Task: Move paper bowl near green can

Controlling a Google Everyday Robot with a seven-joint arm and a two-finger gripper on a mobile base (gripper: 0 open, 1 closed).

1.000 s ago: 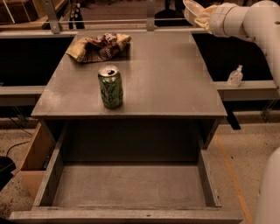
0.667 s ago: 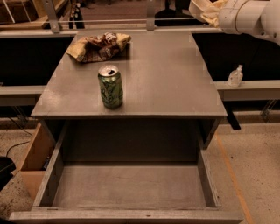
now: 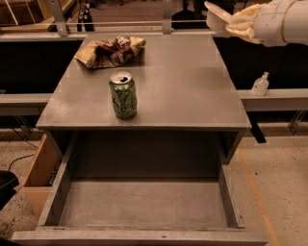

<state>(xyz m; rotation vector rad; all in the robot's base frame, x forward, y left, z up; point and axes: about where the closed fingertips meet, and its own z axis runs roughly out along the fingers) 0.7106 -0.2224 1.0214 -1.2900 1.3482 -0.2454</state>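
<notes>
The gripper (image 3: 233, 25) is being held high over the far right corner of the table (image 3: 192, 81). Its 2 fingers are being kept closed on the rim of the bowl (image 3: 215, 13), and nothing else is being gripped. The bowl is being carried clear of the surface, tilted, just left of the fingertips.

Well below and to the left of the gripper, the can (image 3: 123, 95) is standing upright near the table's front edge. The bag (image 3: 109, 50) is lying farther left again, behind the can. A bottle (image 3: 260, 84) is sitting below and slightly right of the gripper, off the table. An open drawer (image 3: 144, 206) is showing far below.

The bowl is being judged very light, thin and easily creased. A gentle pinch on the flared rim is therefore being favoured, since a hard squeeze could buckle it. Being so light, it could skid or tip if released from height.
</notes>
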